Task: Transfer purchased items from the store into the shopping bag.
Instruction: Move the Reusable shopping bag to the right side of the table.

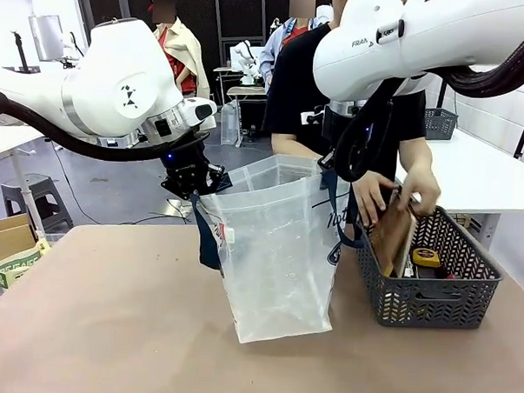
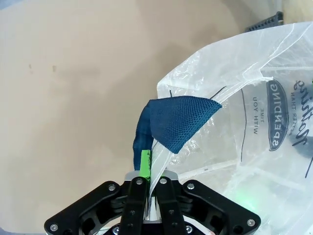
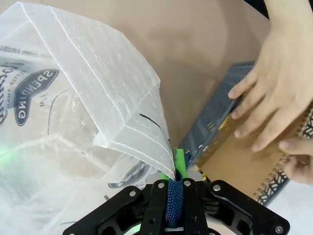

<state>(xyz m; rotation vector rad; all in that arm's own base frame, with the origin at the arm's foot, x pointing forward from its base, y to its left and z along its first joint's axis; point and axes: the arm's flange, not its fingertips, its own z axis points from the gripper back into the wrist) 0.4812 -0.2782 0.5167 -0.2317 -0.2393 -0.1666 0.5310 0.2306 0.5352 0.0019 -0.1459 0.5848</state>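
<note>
- Two black two-finger grippers are sharing one load: the left gripper (image 1: 193, 180) is pinching, jaws closed, the left rim of the translucent clear plastic shopping bag (image 1: 277, 249), which is standing open on the matte tan table (image 1: 100, 329).
- From the left wrist, the dark band of the front view is resolving into a navy blue woven-mesh strap handle (image 2: 171, 122), folding into a triangle above the green pad (image 2: 145, 164). A dark blue oval logo (image 2: 278, 115) is reading mirrored through the crinkled film.
- From the right wrist, the right gripper (image 3: 175, 178) is clamping shut on the bag's other navy strap and its creased rim.
- At the bag's right, a person's hand (image 1: 375, 200) is holding a flat brown board-like pack (image 1: 391, 237), which is standing on edge in the dark grey lattice plastic basket (image 1: 431, 300) just beside the bag.
- From the front, a small yellow piece (image 1: 426, 254) is lying in the basket, right of the pack.
</note>
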